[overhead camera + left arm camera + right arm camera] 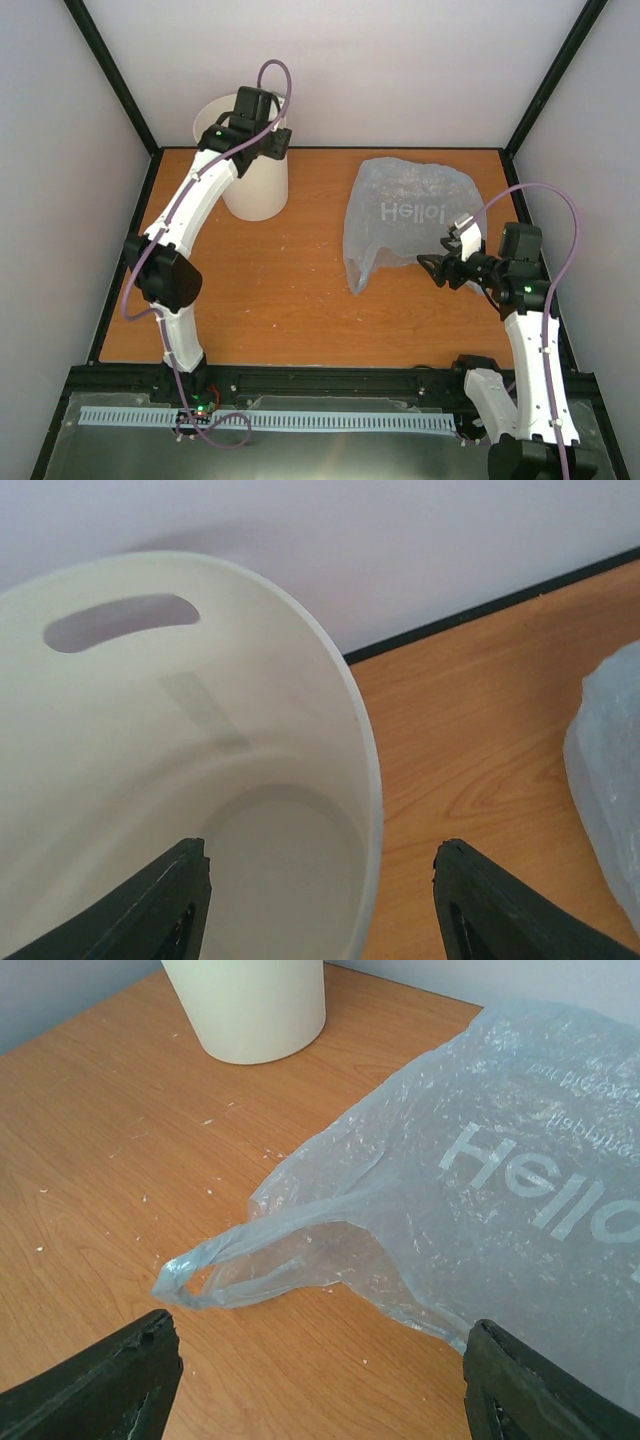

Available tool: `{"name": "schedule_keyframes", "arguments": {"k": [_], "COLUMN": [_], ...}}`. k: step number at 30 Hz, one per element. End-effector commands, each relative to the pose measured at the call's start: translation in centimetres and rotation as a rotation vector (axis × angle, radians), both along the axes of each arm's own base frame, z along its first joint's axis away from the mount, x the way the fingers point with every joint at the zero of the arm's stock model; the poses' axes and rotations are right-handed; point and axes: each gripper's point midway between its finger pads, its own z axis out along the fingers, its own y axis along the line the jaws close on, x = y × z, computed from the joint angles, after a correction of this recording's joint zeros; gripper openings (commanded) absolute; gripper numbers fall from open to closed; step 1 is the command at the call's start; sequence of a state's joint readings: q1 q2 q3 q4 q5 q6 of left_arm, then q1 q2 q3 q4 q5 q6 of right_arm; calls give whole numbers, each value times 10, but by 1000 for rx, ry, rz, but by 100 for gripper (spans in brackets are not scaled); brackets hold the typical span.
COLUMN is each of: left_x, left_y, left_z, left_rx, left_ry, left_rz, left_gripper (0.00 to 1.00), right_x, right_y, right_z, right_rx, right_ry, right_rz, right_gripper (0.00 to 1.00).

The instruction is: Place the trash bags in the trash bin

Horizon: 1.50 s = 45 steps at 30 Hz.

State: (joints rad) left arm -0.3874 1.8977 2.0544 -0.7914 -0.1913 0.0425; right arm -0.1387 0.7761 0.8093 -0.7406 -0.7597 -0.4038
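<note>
While the trash bin (256,190) stands upright at the far left corner of the bench (280,300), the pale-blue trash bag (400,225) lies crumpled on the wood to its right. The two are well apart and the bag's white "Hello!" lettering faces up. One handle loop (215,1275) of the bag trails out flat toward the near side.

The left end effector (262,140) hangs over the bin's mouth with its fingers spread wide. From its wrist view, one finger sits over the inside and the other outside, with the rim (372,780) between them. An oval slot cut-out (120,622) shows on the far wall.

The right end effector (441,266) hovers at the bag's near right edge. Its fingers are also apart and clamp nothing, and the thin plastic lies just ahead of them. Small white specks (210,1120) dot the bench between bag and bin.
</note>
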Motion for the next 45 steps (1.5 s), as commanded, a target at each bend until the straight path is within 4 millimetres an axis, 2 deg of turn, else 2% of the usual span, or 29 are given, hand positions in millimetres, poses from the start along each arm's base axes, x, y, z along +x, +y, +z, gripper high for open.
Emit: {"name": "schedule_keyframes", "arguments": {"k": [1, 6, 11, 14, 20, 23, 25, 28, 33, 40, 45], "left_x": [-7, -17, -24, -30, -57, -70, -79, -97, -125, -136, -161], "left_y": [-10, -20, -14, -16, -32, -31, -30, -35, -47, -46, -65], "left_z": [2, -9, -21, -17, -17, -20, -20, -6, 15, 10, 21], "left_rx": [-27, -81, -70, -87, -71, -65, -61, -92, -165, -183, -192], "left_ry": [22, 70, 99, 100, 115, 138, 146, 126, 96, 120, 133], "left_rz": [-55, -102, -71, -83, -113, -98, -100, -127, -182, -179, -237], "left_gripper": [60, 47, 32, 29, 17, 9, 8, 2, 1, 1, 1], "right_x": [0, -8, -6, -6, -3, 0, 1, 0, -1, 0, -2], "right_y": [3, 5, 5, 5, 3, 2, 2, 2, 4, 13, 14], "right_z": [2, 11, 9, 9, 7, 4, 4, 4, 4, -1, 2], "right_rx": [3, -4, -2, -2, -12, -15, -14, -16, -18, -13, -17], "right_ry": [-9, -62, -52, -50, -52, -37, -35, -39, -34, -7, -20], "right_rz": [25, 27, 29, 30, 25, 20, 20, 21, 28, 69, 67], "right_gripper": [77, 77, 77, 77, 77, 77, 77, 77, 78, 77, 77]}}
